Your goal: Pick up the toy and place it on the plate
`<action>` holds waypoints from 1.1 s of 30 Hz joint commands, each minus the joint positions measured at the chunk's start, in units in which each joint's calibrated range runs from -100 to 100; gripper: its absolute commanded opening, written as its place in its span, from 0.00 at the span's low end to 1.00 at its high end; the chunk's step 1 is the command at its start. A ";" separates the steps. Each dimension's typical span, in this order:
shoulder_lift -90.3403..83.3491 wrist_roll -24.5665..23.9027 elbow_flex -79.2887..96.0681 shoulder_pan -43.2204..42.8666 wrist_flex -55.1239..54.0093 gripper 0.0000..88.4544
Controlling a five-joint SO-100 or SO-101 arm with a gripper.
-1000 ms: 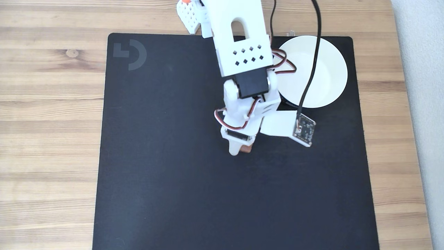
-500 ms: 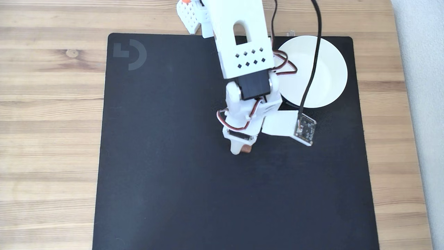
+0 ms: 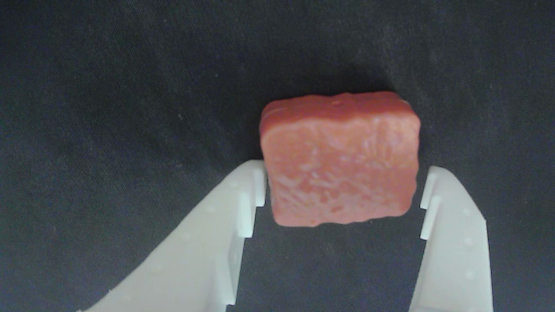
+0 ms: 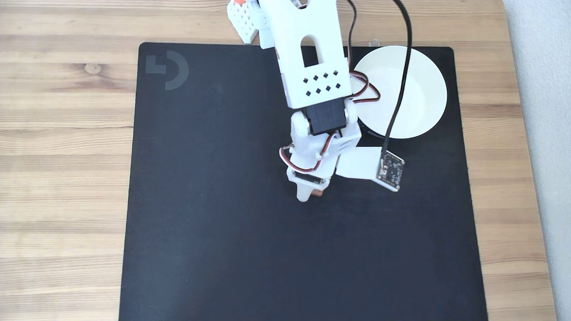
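Observation:
In the wrist view the reddish-brown toy [image 3: 340,160] sits between my two white fingers, its bumpy face turned toward the camera. My gripper [image 3: 342,188] is part open around it: the left finger touches it and the right finger stands a little away from its other edge. A dark shadow falls on the mat behind it. From the fixed view my gripper [image 4: 312,194] points down over the middle of the black mat, and only a sliver of the toy [image 4: 317,193] peeks out beside the fingertip. The white plate [image 4: 419,89] rests at the mat's upper right corner, partly behind the arm and its cable.
A black mat [image 4: 214,232] covers the wooden table [image 4: 62,178]. The arm's base [image 4: 243,18] stands at the top edge. A small circuit board [image 4: 391,171] on a white bracket juts from the wrist toward the plate, with a black cable running up from it.
The wrist and its circuit board have shifted slightly, and less of the toy shows beside the fingertip than before. The plate has not moved.

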 commanded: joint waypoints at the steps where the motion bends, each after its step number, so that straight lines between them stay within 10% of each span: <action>1: -0.11 -0.10 -0.27 0.01 -0.64 0.27; 9: -0.11 -0.26 -0.27 0.18 -0.64 0.02; 33: -9.86 0.05 -16.22 -7.68 5.71 0.03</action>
